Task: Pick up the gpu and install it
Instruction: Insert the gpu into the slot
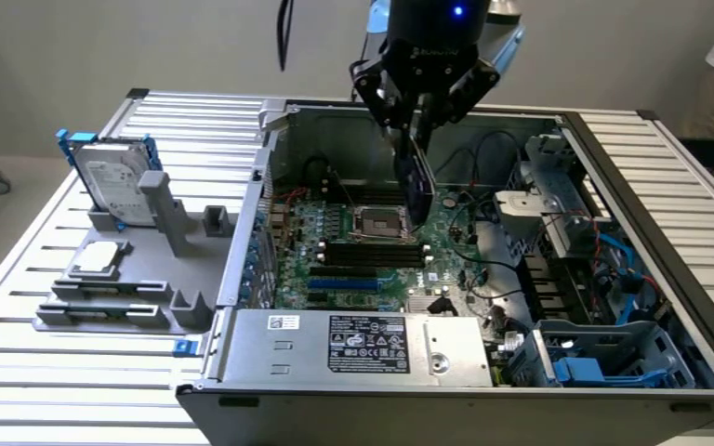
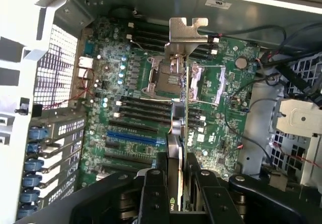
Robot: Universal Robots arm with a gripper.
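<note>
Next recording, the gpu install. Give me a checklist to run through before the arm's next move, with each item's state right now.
1. Grip: the gripper is shut on the gpu, with the card between its fingers: ok.
2. Card over the open case, above the motherboard: ok.
3. Card seated in a slot: not ok; it hangs above the board, bracket end out to the side.
4. Blue slot bare, nothing plugged in: ok.
5. Card edge lined up with that slot: not ok.
6. Cables apart from the card: ok.
</note>
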